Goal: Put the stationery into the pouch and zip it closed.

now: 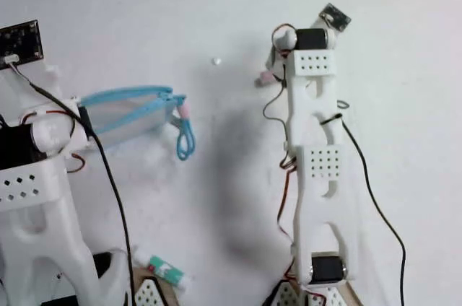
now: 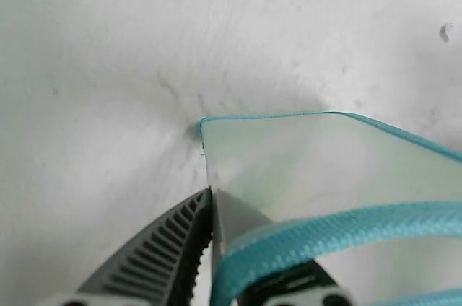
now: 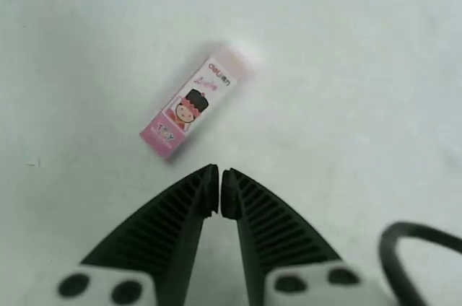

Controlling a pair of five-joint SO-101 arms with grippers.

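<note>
Stationery lies loose on the white surface (image 1: pixel 404 104) in 2 places. A pink eraser (image 3: pixel 189 109) with a cartoon figure on its wrapper lies flat, slanted, just ahead of the right jaws. These jaws are pressed together with nothing between them, and their tips are near the eraser but apart from it. From above, the right arm (image 1: pixel 317 154) stretches far out over the surface, with the eraser at its far end.

A green and white glue stick (image 1: pixel 165 270) lies near the front edge, beside the base of the left arm (image 1: pixel 32 198) and well apart from the pouch.

The pouch (image 1: pixel 126 112) is clear plastic with a teal zip band (image 2: pixel 339 226). It lies on the surface in front of the left arm. The left jaws are pinching it: the left wrist view shows the ribbed grey jaws closed on the clear wall close to 1 corner, just below the zip band. From above, the 2 teal bands stand apart near the arm and meet at the far end. There a teal loop (image 1: pixel 185 141) trails onto the surface. A small pink piece (image 1: pixel 184 111) sits by that loop; we cannot tell what it is.

A tiny white speck (image 1: pixel 216 61) lies between pouch and eraser.
</note>
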